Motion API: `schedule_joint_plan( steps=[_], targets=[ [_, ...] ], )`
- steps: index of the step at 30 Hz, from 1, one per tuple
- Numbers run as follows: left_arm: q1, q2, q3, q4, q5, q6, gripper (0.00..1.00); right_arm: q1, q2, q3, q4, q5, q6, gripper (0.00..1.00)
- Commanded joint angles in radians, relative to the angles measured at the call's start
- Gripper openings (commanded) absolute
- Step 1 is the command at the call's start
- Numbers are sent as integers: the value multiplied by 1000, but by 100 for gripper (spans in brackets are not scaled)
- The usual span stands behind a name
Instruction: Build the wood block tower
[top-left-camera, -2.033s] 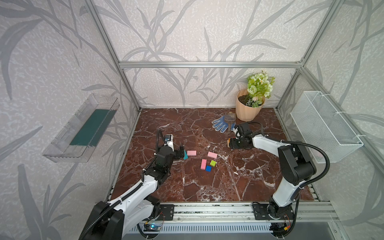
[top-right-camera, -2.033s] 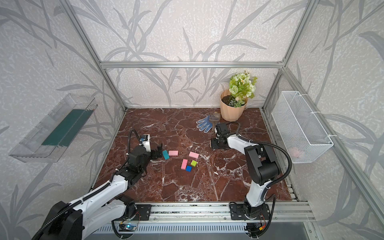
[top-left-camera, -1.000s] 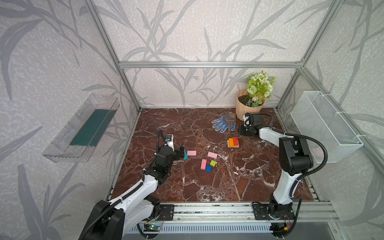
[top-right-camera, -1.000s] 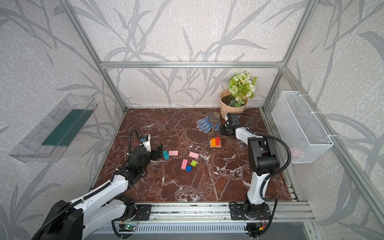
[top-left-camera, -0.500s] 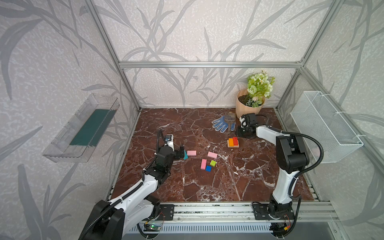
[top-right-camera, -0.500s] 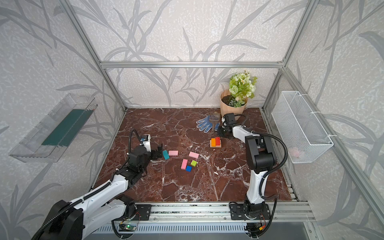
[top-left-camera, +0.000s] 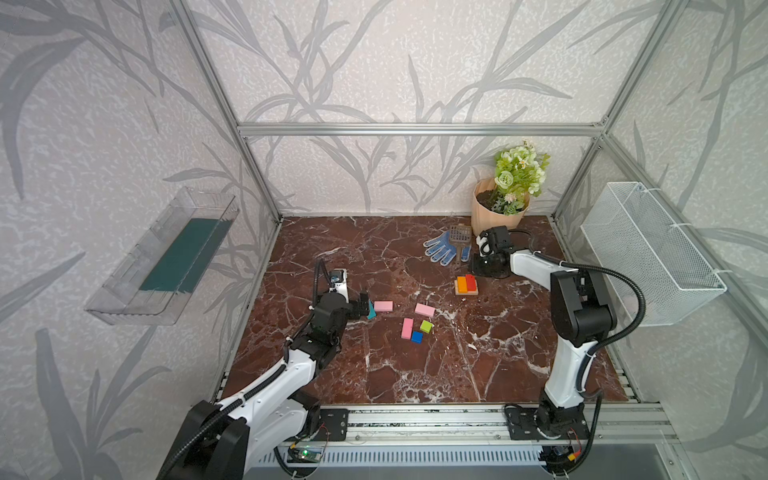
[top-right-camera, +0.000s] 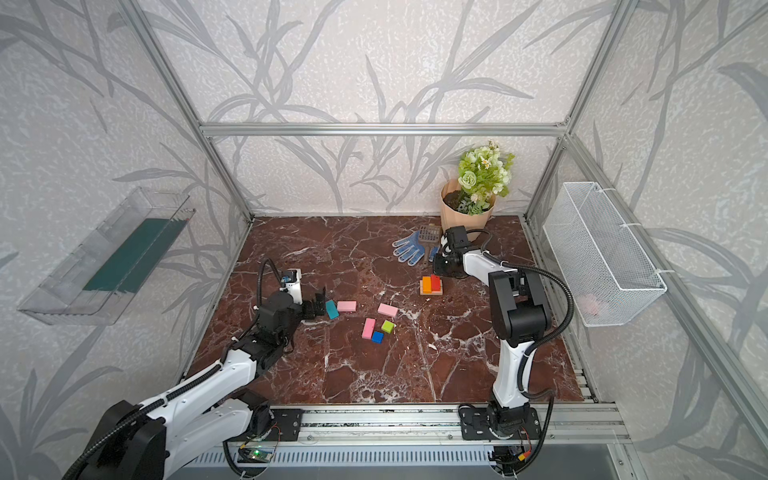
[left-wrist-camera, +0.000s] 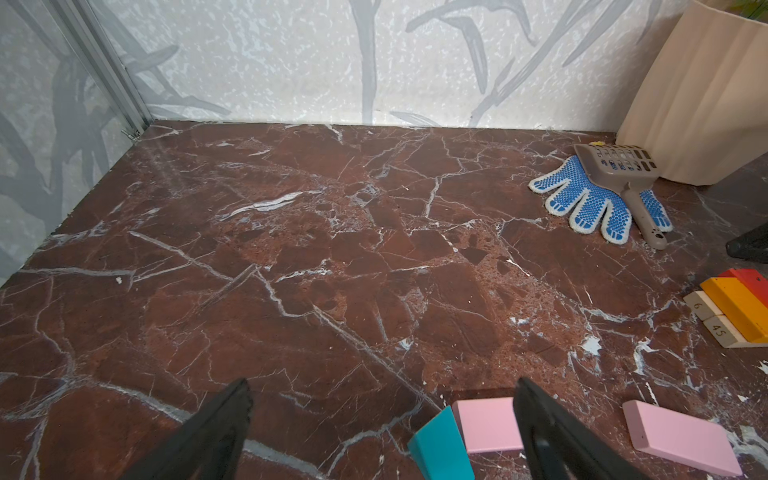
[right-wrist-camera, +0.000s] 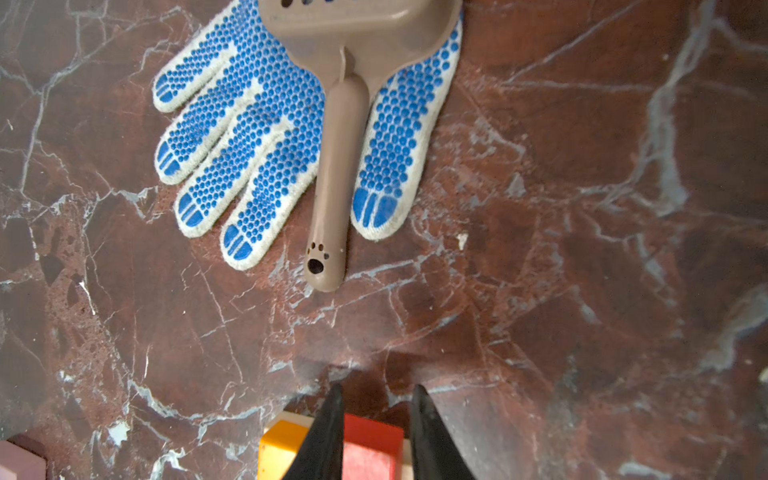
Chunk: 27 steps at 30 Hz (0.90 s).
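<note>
Most of the counter (top-left-camera: 374, 257) carries loose stock rather than tower, so I judge the build to be at an early stage.

The tower (top-left-camera: 466, 285) stands near the glove (top-left-camera: 442, 248), well apart from the loose pieces. It has two layers: a tan base (left-wrist-camera: 706, 316) of flat blocks side by side, then an orange block (left-wrist-camera: 735, 305) and a red block (left-wrist-camera: 750, 277) lying side by side on top.

The right gripper (right-wrist-camera: 377, 388) is at the tower, its jaws a narrow gap apart, both held just above and behind the red block. They stand just clear of it.

The left gripper (left-wrist-camera: 382, 382) sits low over the counter with its jaws spread wide and nothing pinched. The teal block (left-wrist-camera: 440, 444) lies between them, nearer one jaw.

Six pieces remain to be stacked, as both top views show:
- a pink block (top-left-camera: 382, 306) just beside the teal block
- a second pink (top-left-camera: 424, 309) a little further toward the middle
- a third pink (top-left-camera: 407, 328) lying close to the two cubes
- the teal block itself
- the green cube (top-left-camera: 426, 326)
- the blue cube (top-left-camera: 417, 337)
</note>
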<state>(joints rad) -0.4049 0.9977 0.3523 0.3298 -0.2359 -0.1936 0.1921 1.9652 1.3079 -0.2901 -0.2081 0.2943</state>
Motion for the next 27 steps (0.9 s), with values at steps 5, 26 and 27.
schedule_joint_plan(
  steps=[5, 26, 27],
  targets=[
    [-3, -18, -4, 17, -13, 12, 99, 5, 16, 13, -44, -2, -7, 28],
    [-3, -18, -3, 17, -13, 12, 99, 23, -5, -12, -47, 14, -12, 27],
    [-3, -17, -3, 17, -14, 11, 99, 22, -8, -16, -45, 16, -12, 27]
  ],
)
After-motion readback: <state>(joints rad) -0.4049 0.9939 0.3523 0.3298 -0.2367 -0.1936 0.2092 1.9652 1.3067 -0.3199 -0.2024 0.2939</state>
